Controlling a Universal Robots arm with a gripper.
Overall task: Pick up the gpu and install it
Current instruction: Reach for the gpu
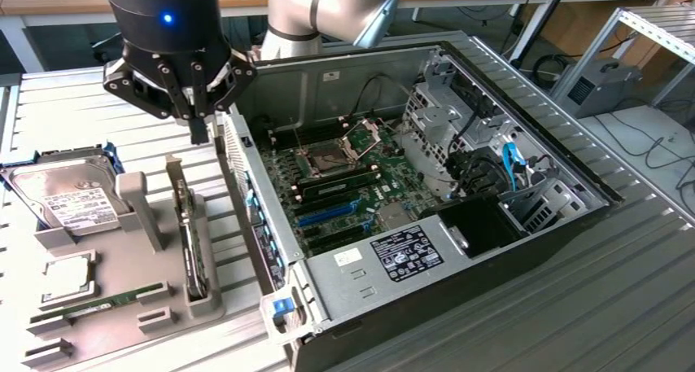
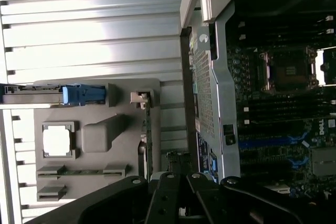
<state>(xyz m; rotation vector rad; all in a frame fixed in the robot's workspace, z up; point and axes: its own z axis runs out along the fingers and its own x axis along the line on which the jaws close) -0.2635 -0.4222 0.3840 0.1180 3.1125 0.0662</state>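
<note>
Tool: the black multi-link tool [image 1: 198, 134] is seen hanging above the ribbed metal tabletop [image 1: 608, 307], its fingers drawn fully together; nothing is gripped.
Gpu: the gpu [image 1: 194, 246], a thin card with a silver metal bracket, is stood on edge in a slot of the grey moulded holder [image 1: 114, 335], on the exterior view's left of the case; in the wrist view it is seen edge-on [image 2: 147, 145].
Case: the open black-and-silver computer case [image 1: 325, 274] is laid on its side, with the green motherboard [image 1: 359, 185] exposed.
Other parts: a silver hard drive with a white label [image 1: 65, 197], a square processor chip [image 1: 67, 278] and a narrow green memory stick [image 1: 98, 303] are lodged in the same holder.
Done: nothing yet, as judged; the card is neither touched nor lifted.
Left: both the pick-up and the installation; the blue expansion slots [image 1: 329, 215] are seen unoccupied.
Edges: the perforated rear wall [image 1: 244, 193] of the case stands between holder and motherboard, and the tool is placed just beside its upper edge. A grey upright post [image 1: 136, 205] of the holder is set near the card, on the side away from the case.
Open room: the space above the card is unobstructed. Over the slots the board is open, bounded toward the exterior view's right by the drive cage and cables [image 1: 489, 168].
</note>
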